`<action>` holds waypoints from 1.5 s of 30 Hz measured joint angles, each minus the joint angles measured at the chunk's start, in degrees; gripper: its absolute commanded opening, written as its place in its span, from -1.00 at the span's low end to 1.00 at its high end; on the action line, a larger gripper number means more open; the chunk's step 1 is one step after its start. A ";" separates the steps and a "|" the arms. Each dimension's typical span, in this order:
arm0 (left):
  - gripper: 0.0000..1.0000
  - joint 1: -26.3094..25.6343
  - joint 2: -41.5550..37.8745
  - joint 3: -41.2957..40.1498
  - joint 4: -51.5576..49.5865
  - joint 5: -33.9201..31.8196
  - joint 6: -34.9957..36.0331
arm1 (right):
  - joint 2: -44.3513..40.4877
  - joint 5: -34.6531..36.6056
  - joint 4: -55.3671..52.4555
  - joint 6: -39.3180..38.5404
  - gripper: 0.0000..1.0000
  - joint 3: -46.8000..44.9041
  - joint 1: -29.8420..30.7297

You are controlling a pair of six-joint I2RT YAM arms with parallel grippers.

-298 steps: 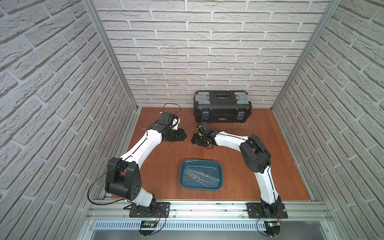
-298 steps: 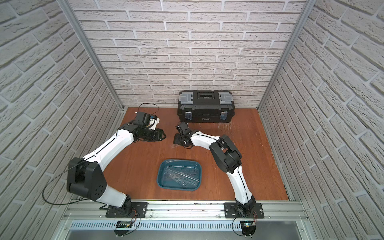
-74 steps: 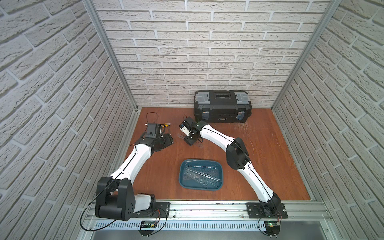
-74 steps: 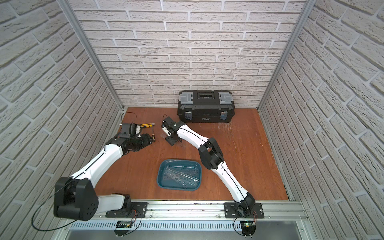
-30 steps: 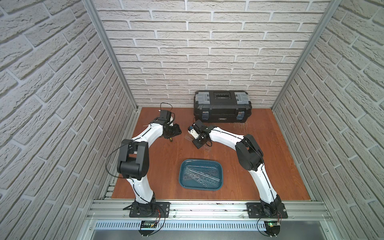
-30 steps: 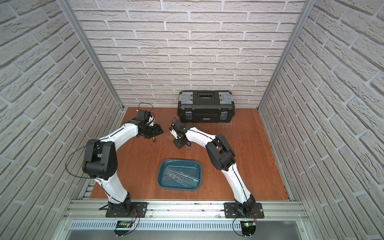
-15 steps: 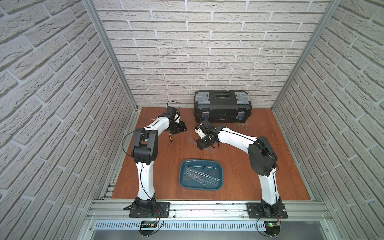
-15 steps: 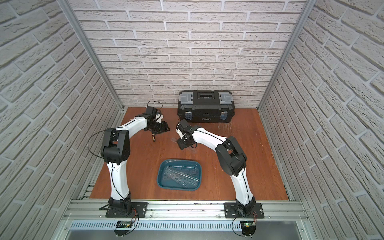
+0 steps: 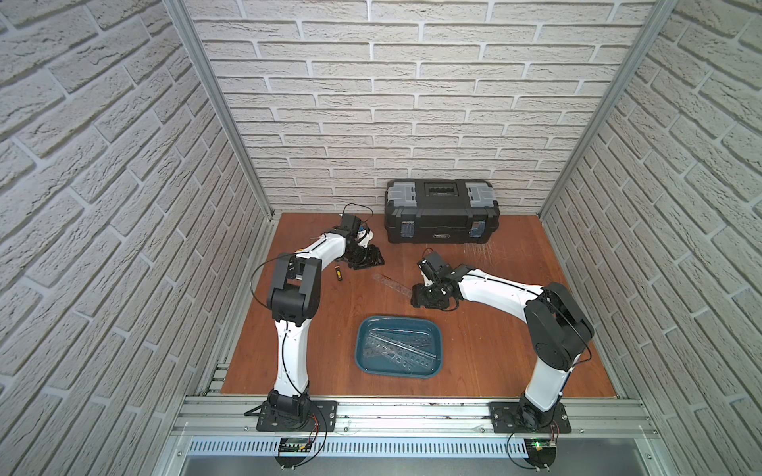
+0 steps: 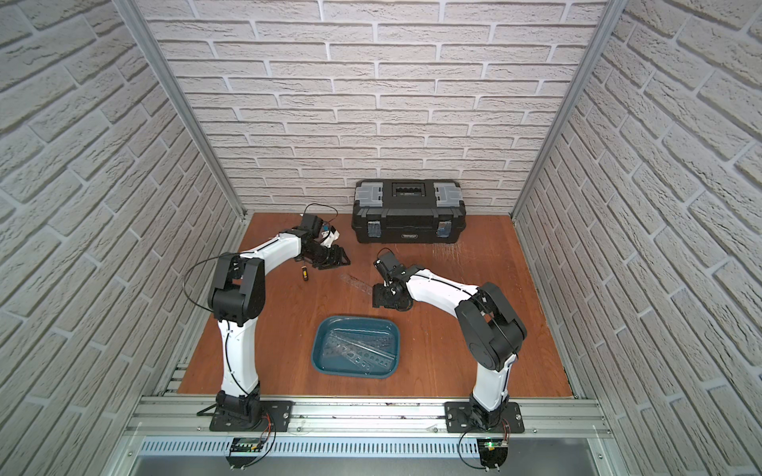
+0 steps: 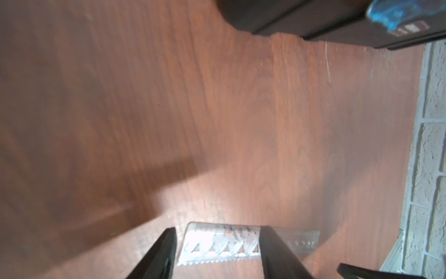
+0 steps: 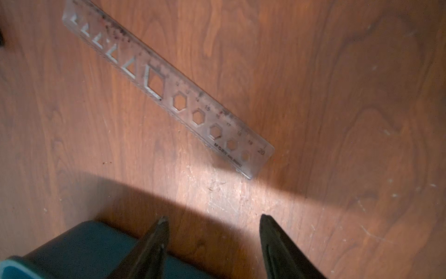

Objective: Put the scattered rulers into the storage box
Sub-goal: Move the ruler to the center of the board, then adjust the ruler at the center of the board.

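One transparent ruler point(image 9: 391, 284) with cut-out holes lies flat on the wooden table, between the two grippers. My left gripper point(image 11: 217, 234) is open, its fingers standing on either side of the ruler's triangle-holed end point(image 11: 217, 244), one of them overlapping it in the wrist view. My right gripper point(image 12: 213, 222) is open and empty, a little short of the ruler's other end point(image 12: 181, 101). The storage box point(image 9: 398, 318), a teal tray, sits nearer the front with several rulers point(image 9: 396, 350) inside. Both top views show this layout, with the ruler point(image 10: 356, 283) just behind the tray point(image 10: 354, 318).
A black toolbox point(image 9: 441, 214) stands against the back wall. A small yellow-black screwdriver point(image 9: 338, 273) lies just left of the left gripper point(image 9: 367, 257). Brick walls close in the table on three sides. The tray's corner point(image 12: 72, 248) is close under the right fingers.
My right gripper has gone from shut to open and moved right, toward the tray; the ruler now lies free on the table. My left gripper has shifted right to the ruler's far end.
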 measured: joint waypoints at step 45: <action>0.18 -2.38 1.27 0.15 -2.27 -1.95 3.85 | 7.58 -2.78 6.99 4.98 0.32 3.48 -3.34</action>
